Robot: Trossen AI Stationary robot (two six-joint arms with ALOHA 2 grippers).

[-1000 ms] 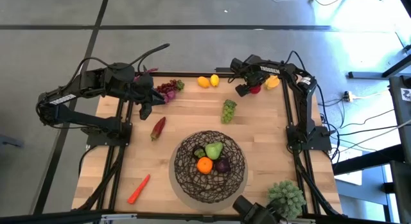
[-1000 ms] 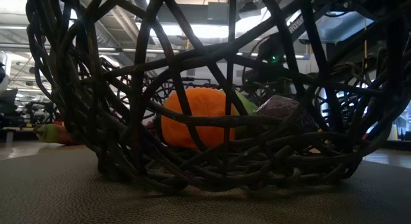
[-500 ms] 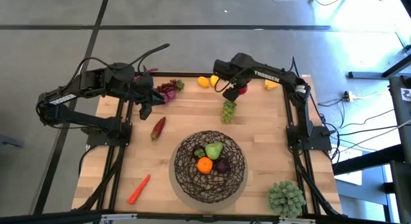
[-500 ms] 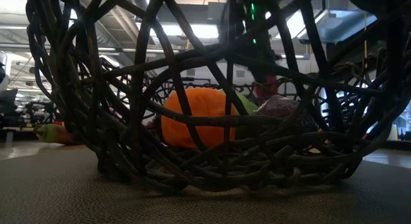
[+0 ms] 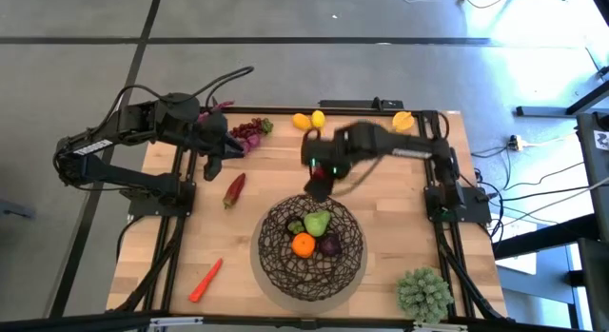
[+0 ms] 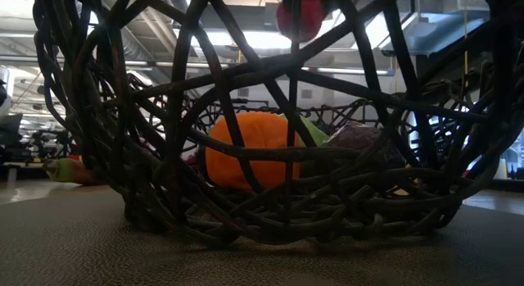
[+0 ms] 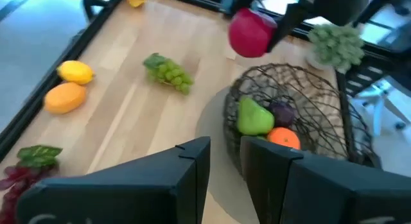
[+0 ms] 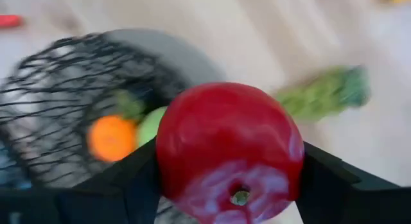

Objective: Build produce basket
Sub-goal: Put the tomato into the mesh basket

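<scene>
The basket (image 5: 271, 221), a dark woven-wire bowl, stands near the table's front middle. It holds an orange (image 5: 303, 244), a green pear (image 5: 317, 222) and a purple piece (image 5: 329, 244). My right gripper (image 5: 319, 185) hovers just over the basket's far rim, shut on a red apple (image 7: 252, 33). My left gripper (image 5: 214, 161) waits over the table's far left, its fingers (image 7: 192, 163) a narrow gap apart with nothing between them. Green grapes (image 7: 168, 71), two lemons (image 5: 309, 120), purple grapes (image 5: 247, 134), a red pepper (image 5: 234, 189) and a carrot (image 5: 205, 280) lie on the table. My right gripper pinches the red apple between its two fingers (image 8: 128, 179), one on each opposite side of its round body (image 8: 167, 160). The fingers point steeply down from above. The apple hangs lifted clear, above the basket's far rim, with its dimpled end (image 8: 241, 197) facing back toward the wrist.
A pale green spiky plant (image 5: 423, 292) sits at the near right corner. A yellow-orange piece (image 5: 404, 121) lies at the far right. Bare wood shows left of the basket, between the pepper and the carrot.
My right gripper has swung quickly from the table's far edge toward the basket, rising and tipping to point more steeply down. The red apple has travelled with it, from beside the yellow-orange piece to above the basket's far rim.
</scene>
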